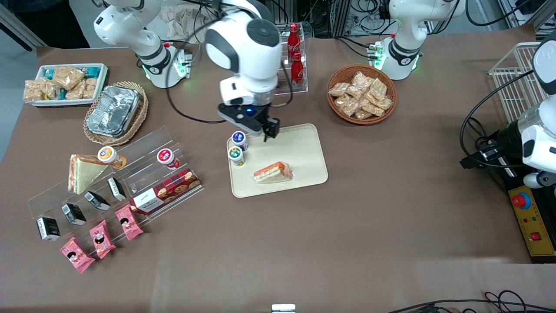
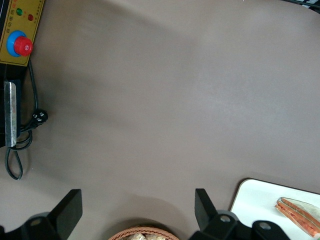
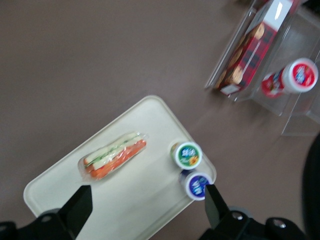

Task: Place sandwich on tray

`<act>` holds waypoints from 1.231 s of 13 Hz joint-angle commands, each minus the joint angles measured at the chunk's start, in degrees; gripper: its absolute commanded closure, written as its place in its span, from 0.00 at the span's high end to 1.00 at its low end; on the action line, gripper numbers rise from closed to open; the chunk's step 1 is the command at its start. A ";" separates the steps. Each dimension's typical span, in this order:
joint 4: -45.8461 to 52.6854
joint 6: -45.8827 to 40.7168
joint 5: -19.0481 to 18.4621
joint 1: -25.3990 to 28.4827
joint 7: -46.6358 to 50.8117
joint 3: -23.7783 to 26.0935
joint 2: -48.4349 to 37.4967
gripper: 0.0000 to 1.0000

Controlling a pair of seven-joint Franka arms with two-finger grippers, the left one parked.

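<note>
The sandwich (image 1: 273, 172) (image 3: 113, 155), a wrapped wedge with an orange-red band, lies on the cream tray (image 1: 299, 148) (image 3: 145, 200), in the part of it nearer the front camera. Its end also shows in the parked arm's wrist view as the sandwich (image 2: 299, 216) on the tray (image 2: 260, 197). My right gripper (image 1: 266, 129) (image 3: 145, 206) hangs open and empty above the tray's edge farthest from the front camera, apart from the sandwich.
Two small lidded cups, blue (image 1: 239, 140) (image 3: 198, 184) and green (image 1: 236, 155) (image 3: 186, 154), stand on the tray's edge toward the working arm's end. A clear stepped rack (image 1: 108, 182) holds another wedge sandwich (image 1: 82, 172), cups and a biscuit box (image 1: 167, 190). A snack basket (image 1: 362, 94) and cola bottles (image 1: 296, 56) stand farther back.
</note>
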 commanded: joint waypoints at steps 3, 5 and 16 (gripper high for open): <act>-1.65 -4.46 1.38 -12.49 -28.71 1.06 -11.07 1.00; -2.44 -5.34 1.91 -19.61 -41.89 1.77 -13.35 1.00; -2.88 -1.82 12.81 -46.18 -78.44 1.33 -14.07 1.00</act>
